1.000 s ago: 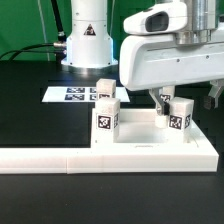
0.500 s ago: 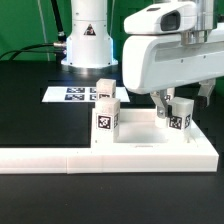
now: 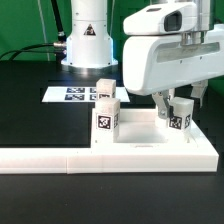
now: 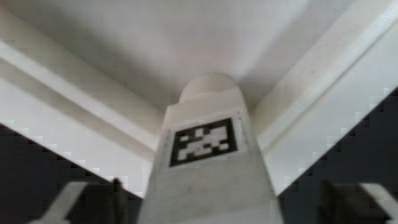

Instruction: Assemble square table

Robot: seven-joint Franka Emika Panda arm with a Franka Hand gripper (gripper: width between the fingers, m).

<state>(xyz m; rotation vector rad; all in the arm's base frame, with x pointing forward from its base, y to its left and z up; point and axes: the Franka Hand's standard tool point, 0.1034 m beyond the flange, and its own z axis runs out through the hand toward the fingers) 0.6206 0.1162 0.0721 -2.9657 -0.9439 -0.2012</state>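
Tabletop (image 3: 150, 152), a white square tray with a raised rim, sits on the black surface (image 3: 30, 110) toward the exterior view's right, pressed up against the long white L-shaped rail (image 3: 60, 158) that runs along the near side. Four short white legs with black-and-white tags are in view. One leg (image 3: 106, 118) stands upright at the tabletop's corner on the exterior view's left, and a second leg (image 3: 105, 92) stands just behind it, near the marker board (image 3: 68, 95) that lies flat on the surface.

A third leg (image 3: 180, 114) stands upright over the tabletop's near corner on the exterior view's right, and the hand (image 3: 178, 100) is down on it from above. Its two dark fingers (image 3: 162, 99) flank the leg's upper part, one on each side. The wrist view shows the same leg (image 4: 210, 150) filling the middle of the frame, tag facing the camera, with the fingers (image 4: 80, 203) close on both sides, and the hand is still closing on it. Beyond the leg in that view run the white rim and floor of the tabletop (image 4: 107, 50). Whether the leg's bottom end touches the tabletop I cannot tell, since the rim hides it. The arm's bulky white wrist housing (image 3: 170, 55) looms over this corner.
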